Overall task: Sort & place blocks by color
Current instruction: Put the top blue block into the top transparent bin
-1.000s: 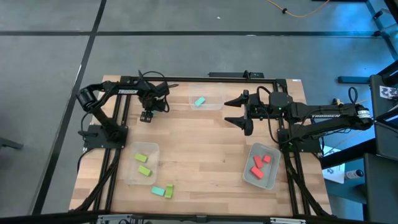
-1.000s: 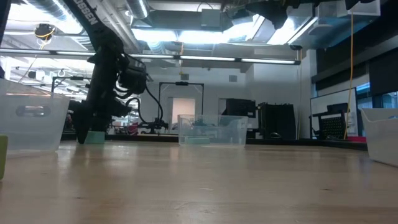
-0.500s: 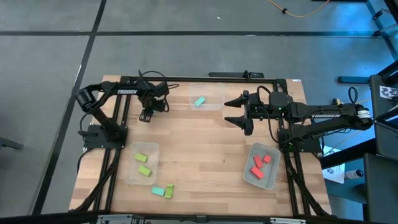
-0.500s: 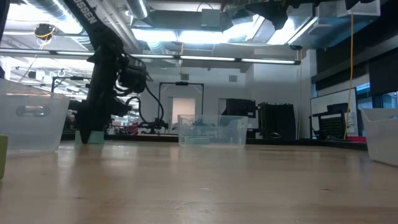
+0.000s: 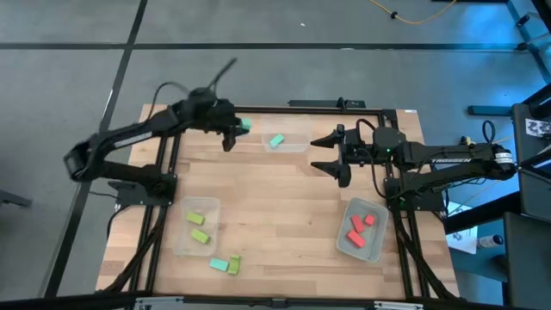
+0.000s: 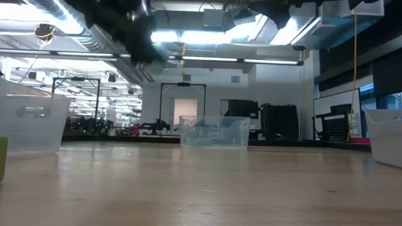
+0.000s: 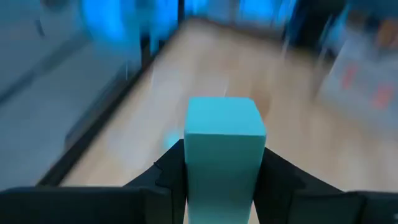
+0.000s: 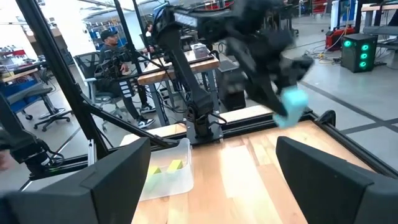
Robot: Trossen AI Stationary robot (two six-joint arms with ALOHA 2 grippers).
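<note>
Clearly the left hand (image 5: pixel 234 131) has a teal block (image 7: pixel 222 155) pinched between its two fingers (image 7: pixel 169 171), which press on opposite long faces while the block stands up out of the grip with its top free. In the high view that block (image 5: pixel 244 126) is in the air near the surface's far edge, just beside the far bin (image 5: pixel 286 138), which holds one more teal block (image 5: pixel 275 140).

Judging by its look, the block is light, stiff and square-edged, so it should neither sag nor crush. Flat faces give the fingers good seating, but they may be smooth, and a fast swing could let it twist. The present hold, low on the flat sides, looks sound.

Farther out, the near-left bin (image 5: pixel 197 226) has two lime blocks (image 5: pixel 198 219), and a teal block (image 5: pixel 219 263) and a lime one (image 5: pixel 233 263) lie loose on the surface (image 5: pixel 275 207) just in front of it. They lie side by side and seem to touch, so either is best taken across its free sides. The near-right bin (image 5: pixel 361 229) holds red blocks (image 5: pixel 356 227).

The right hand (image 5: pixel 337 153) hangs over the surface's right part, fingers wide apart and empty.
</note>
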